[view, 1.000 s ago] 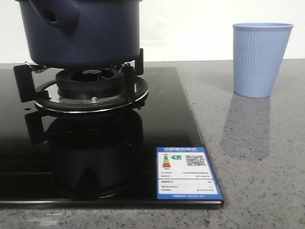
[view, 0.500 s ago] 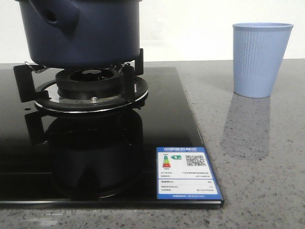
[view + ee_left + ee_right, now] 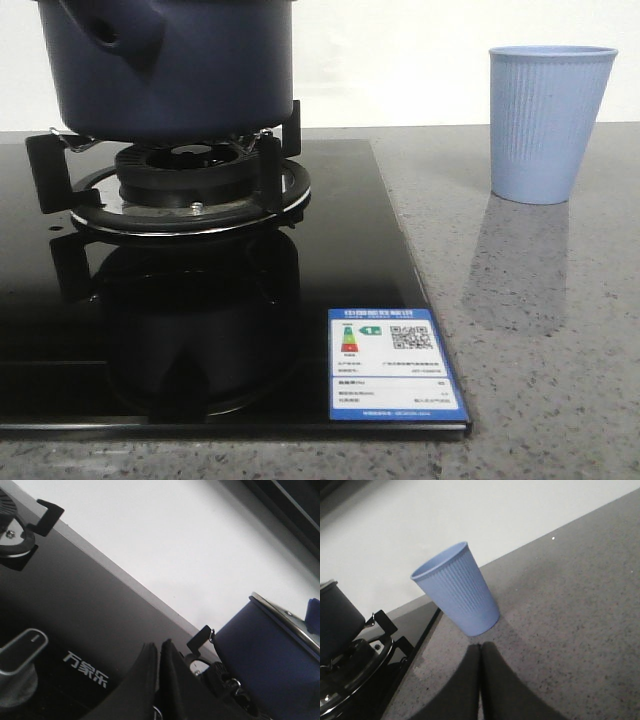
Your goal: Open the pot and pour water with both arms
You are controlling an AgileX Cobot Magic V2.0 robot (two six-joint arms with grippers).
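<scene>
In the left wrist view alone, a stove knob [image 3: 20, 657] shows.

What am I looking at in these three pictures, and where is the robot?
It is a two-armed robot seen through its own cameras. The wide picture looks forward over a grey counter. On the black glass stove a dark blue pot sits on the burner stand; a light blue cup stands upright on the counter to the right. The other two pictures come from a camera on each wrist. The left claw is near the pot and a stove knob; the right claw points at the cup. Both claws are shut and hold nothing.
</scene>
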